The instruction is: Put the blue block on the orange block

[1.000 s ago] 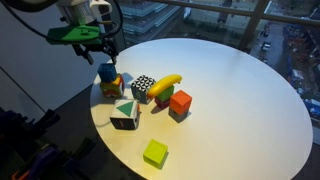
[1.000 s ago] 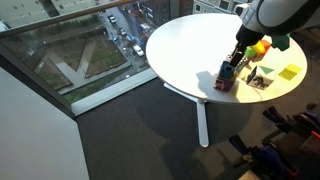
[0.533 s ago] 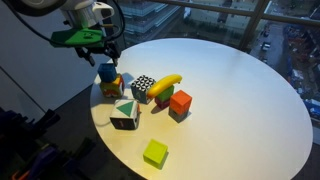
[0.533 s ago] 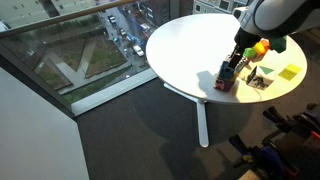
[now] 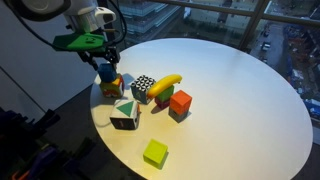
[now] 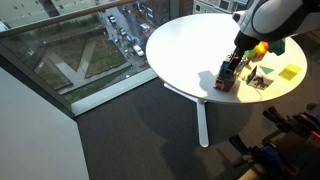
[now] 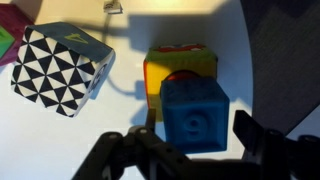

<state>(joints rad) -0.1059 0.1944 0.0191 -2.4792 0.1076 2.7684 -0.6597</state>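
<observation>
Smooth matt blue block (image 7: 195, 115), smooth white table (image 5: 240, 100) with soft sheen, matt printed checkered cube (image 7: 62, 68)

gripper (image 5: 104, 61) slightly lower than a second ago, fingers (image 7: 262, 141) down beside blue block (image 7: 195, 115)

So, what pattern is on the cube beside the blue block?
Black-and-white triangles on the cube, clearest in the wrist view.
</observation>
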